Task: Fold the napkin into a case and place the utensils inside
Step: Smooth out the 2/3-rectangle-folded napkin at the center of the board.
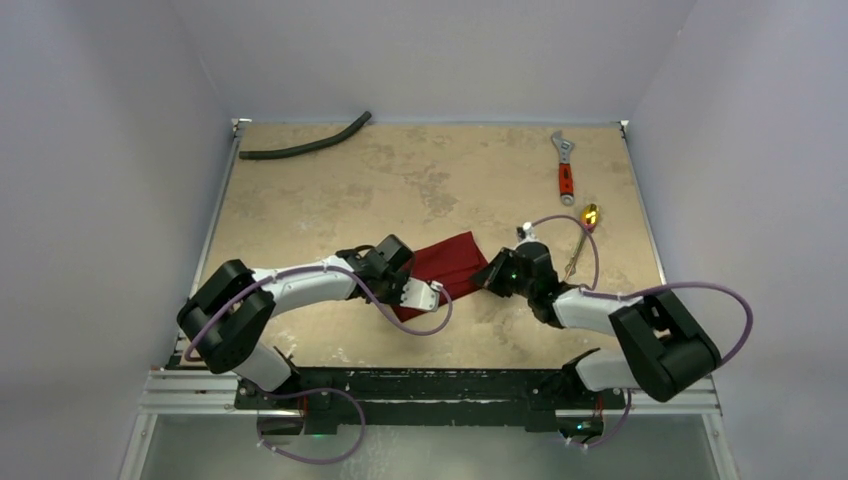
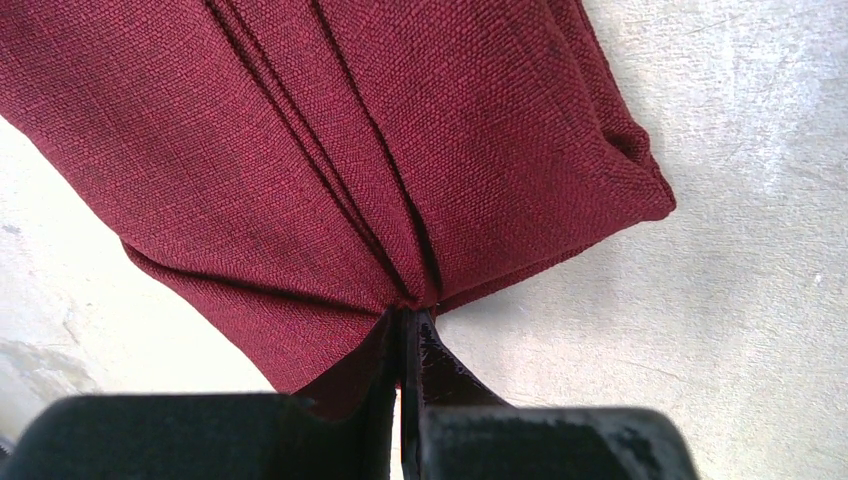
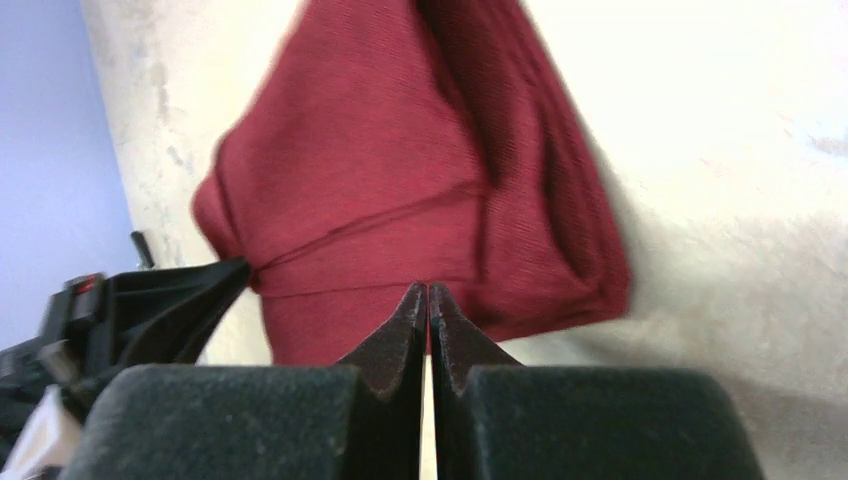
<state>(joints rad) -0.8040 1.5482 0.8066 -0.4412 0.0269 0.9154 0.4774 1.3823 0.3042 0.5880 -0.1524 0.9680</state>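
- Left claw (image 2: pixel 410 325), clenched on the near edge of the dark red napkin (image 2: pixel 400 130), folds bunched at its tips.
- Right claw (image 3: pixel 428 300), shut tight at the napkin's right edge; hold on cloth unclear.
- Napkin folded, mid-desk (image 1: pixel 400 180).
- Right of napkin, apart: gold utensil (image 1: pixel 590 213).
- Beyond napkin: red-handled wrench (image 1: pixel 565 172) rightward, black hose (image 1: pixel 305 147) leftward.

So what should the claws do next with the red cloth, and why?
Probably lay the fold flat on the table: the left claw and right claw are both shut on the napkin edge, its layers look bunched, and the gold utensil lies outside it.
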